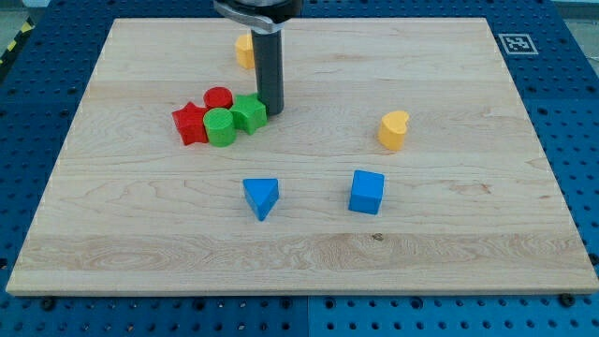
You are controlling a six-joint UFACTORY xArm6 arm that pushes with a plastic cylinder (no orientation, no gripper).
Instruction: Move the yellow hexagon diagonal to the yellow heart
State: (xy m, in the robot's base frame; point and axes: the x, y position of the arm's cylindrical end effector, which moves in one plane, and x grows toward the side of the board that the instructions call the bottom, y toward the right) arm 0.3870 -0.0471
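The yellow hexagon [244, 51] lies near the view's top, left of centre, partly hidden behind the rod. The yellow heart [393, 129] lies right of centre. My tip [272, 110] rests on the board just below and right of the yellow hexagon, right beside the green star [249, 113]. The tip is well left of the yellow heart.
A cluster lies left of the tip: a red cylinder [218, 98], a red star [191, 123], a green cylinder [221, 127] and the green star. A blue triangle [261, 197] and a blue cube [367, 192] lie lower down. The wooden board [299, 253] has blue pegboard around it.
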